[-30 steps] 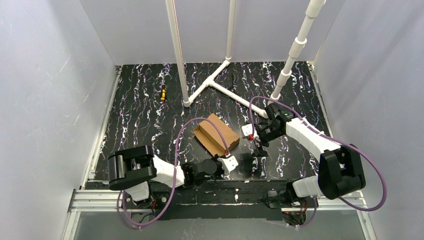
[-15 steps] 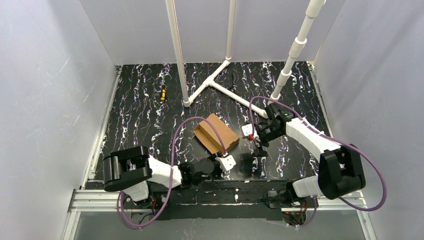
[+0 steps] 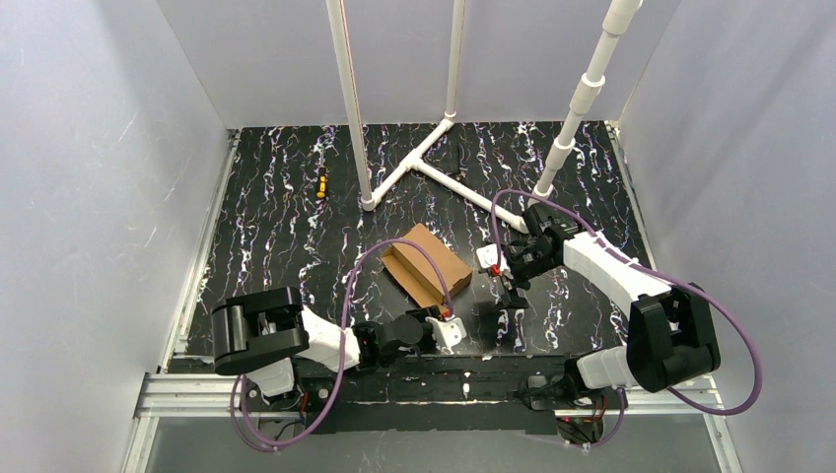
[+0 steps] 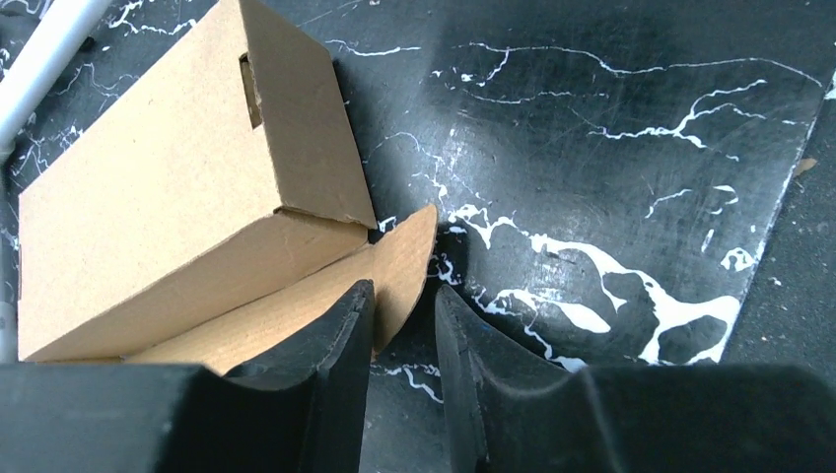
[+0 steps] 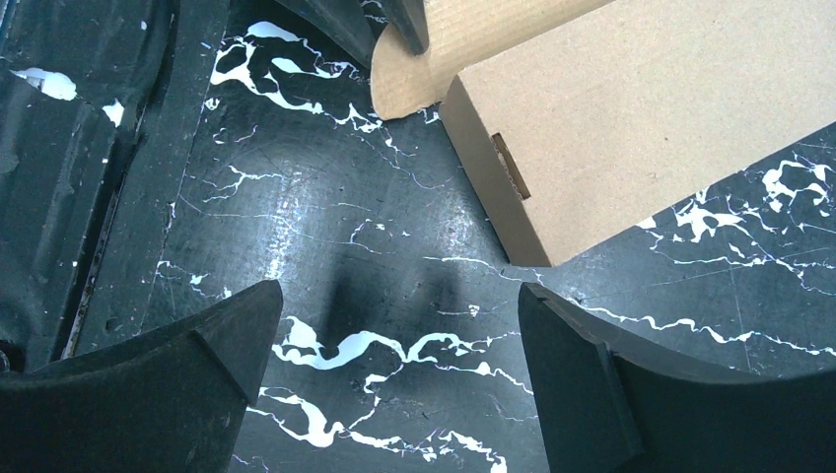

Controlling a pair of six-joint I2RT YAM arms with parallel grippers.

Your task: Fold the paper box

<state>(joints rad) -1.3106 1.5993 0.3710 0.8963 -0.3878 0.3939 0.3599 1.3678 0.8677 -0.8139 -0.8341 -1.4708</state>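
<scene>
Black marbled table (image 3: 276, 227), grey walls (image 3: 99, 197), paper box (image 3: 426, 262), left fingers (image 4: 325, 355) narrowly apart, right fingers (image 5: 582, 374) wide.

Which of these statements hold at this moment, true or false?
1. The right gripper is open and empty. True.
2. The paper box is a flat sheet. False: it is a formed box with one rounded flap sticking out.
3. The left gripper is at that flap. True.
4. The small yellow-and-black object lies on the box. False: it lies apart from the box, on the far left part of the table.
</scene>
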